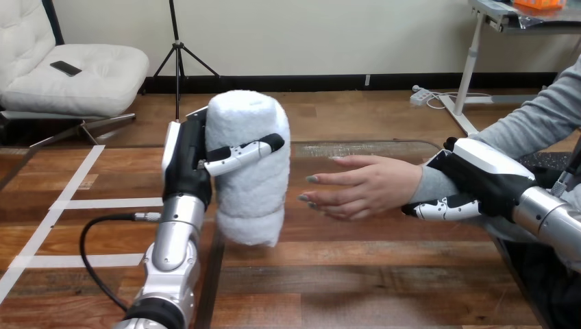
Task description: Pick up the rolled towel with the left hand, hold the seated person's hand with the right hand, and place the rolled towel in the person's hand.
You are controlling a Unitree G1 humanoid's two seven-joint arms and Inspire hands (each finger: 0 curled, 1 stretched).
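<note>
So the robot's left hand, centre-left of the frame, has got the fat white rolled terry towel properly grabbed. Its thumb is hooked across the front of the roll, and the rest of the hand sits behind it on the roll's left side. The towel's standing upright and lifted clear of the brown wooden plank table, with its bottom end hanging in the air.

Right in the middle of the frame is the person's hand, coming in from the right, open with the fingers stretched out toward the towel. The fingertips are just beside the roll with a small gap between, not touching as far as I can see.

Over at centre-right the robot's right hand is clasped round the person's wrist at the end of the grey sleeve. Its white shell is on top and one finger is tucked along underneath the wrist.
</note>
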